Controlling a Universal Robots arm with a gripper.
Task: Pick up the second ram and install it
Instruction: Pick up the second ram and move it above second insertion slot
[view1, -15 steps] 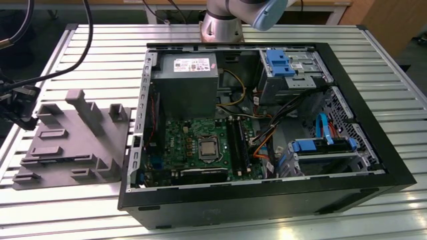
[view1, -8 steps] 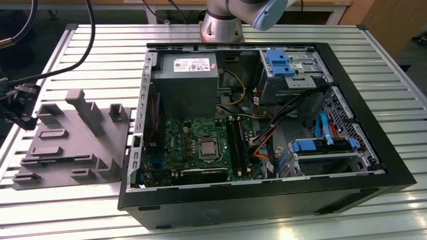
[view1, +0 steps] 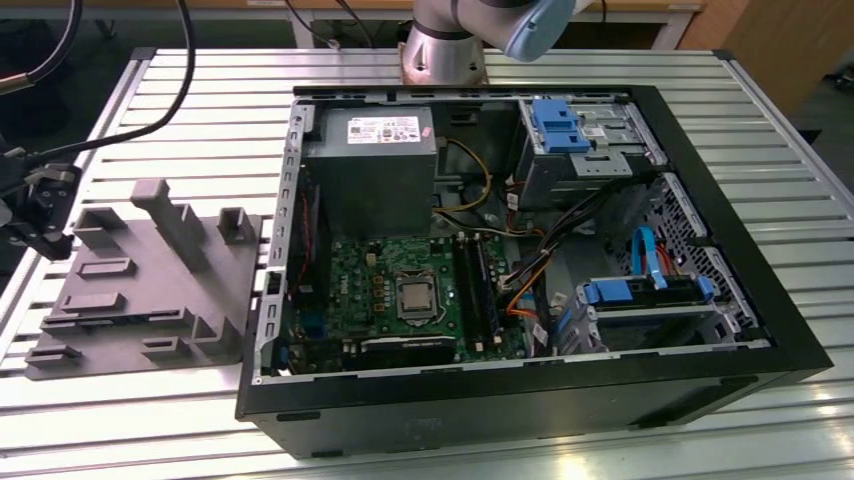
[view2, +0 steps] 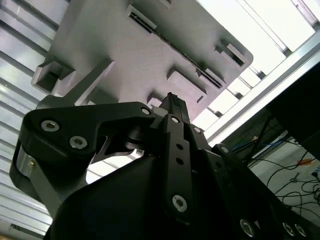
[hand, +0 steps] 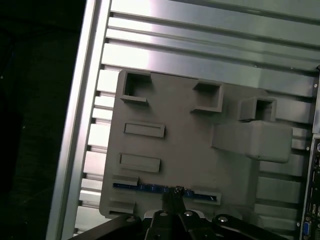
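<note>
Just beyond my gripper (hand: 173, 192) the second ram (hand: 145, 187) lies slotted in the tray (hand: 190, 150): pick-up stage by my judgement, grip state undeterminable, lifting demands a centred hold.

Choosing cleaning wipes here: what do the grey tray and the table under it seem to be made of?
The grey tray looks like plastic, probably moulded or printed: matt, even grey, with thick blocky posts. The table looks like bare aluminium: bright, reflective slats with grooves between them.

Matt plastic tray (hand: 190, 145) on shiny metal table (hand: 200, 55).
</note>
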